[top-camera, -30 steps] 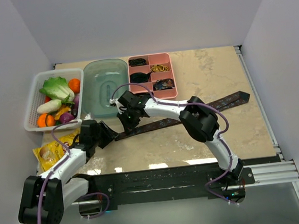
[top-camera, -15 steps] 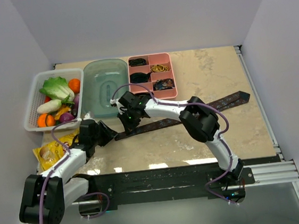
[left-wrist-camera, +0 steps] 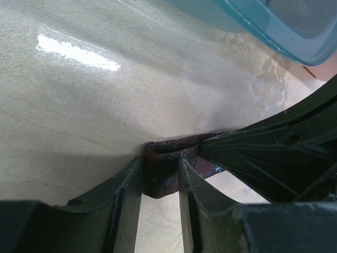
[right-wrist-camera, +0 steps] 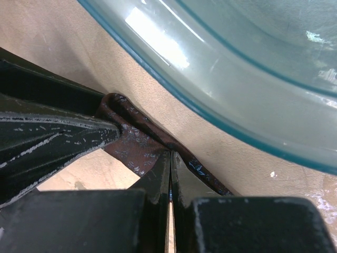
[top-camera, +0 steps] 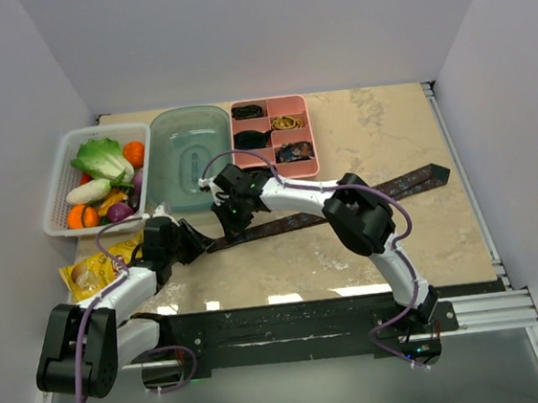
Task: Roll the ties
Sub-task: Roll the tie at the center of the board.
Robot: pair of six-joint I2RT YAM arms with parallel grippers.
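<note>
A brown-maroon speckled tie [top-camera: 346, 205] lies slantwise across the table, its wide pointed end at the right. Its narrow left end is folded over. My left gripper [top-camera: 199, 241] is closing on that folded end; in the left wrist view the fold [left-wrist-camera: 160, 168] sits between my two fingers, with the gripper [left-wrist-camera: 159, 182] around it. My right gripper [top-camera: 230, 227] is right beside it, shut on the tie just right of the fold. In the right wrist view the gripper [right-wrist-camera: 170, 158] pinches the fabric [right-wrist-camera: 134, 147] flat. The two grippers nearly touch.
A teal tub [top-camera: 187, 112] stands just behind the grippers and fills the top of the right wrist view [right-wrist-camera: 237, 79]. A pink compartment tray [top-camera: 311, 139] holds dark rolled items and bands. A white basket [top-camera: 56, 185] of toy vegetables and a yellow packet [top-camera: 89, 273] are at the left.
My left arm has shifted slightly at its elbow. Both grippers stay at the tie's left end, and the tie has not visibly moved.
</note>
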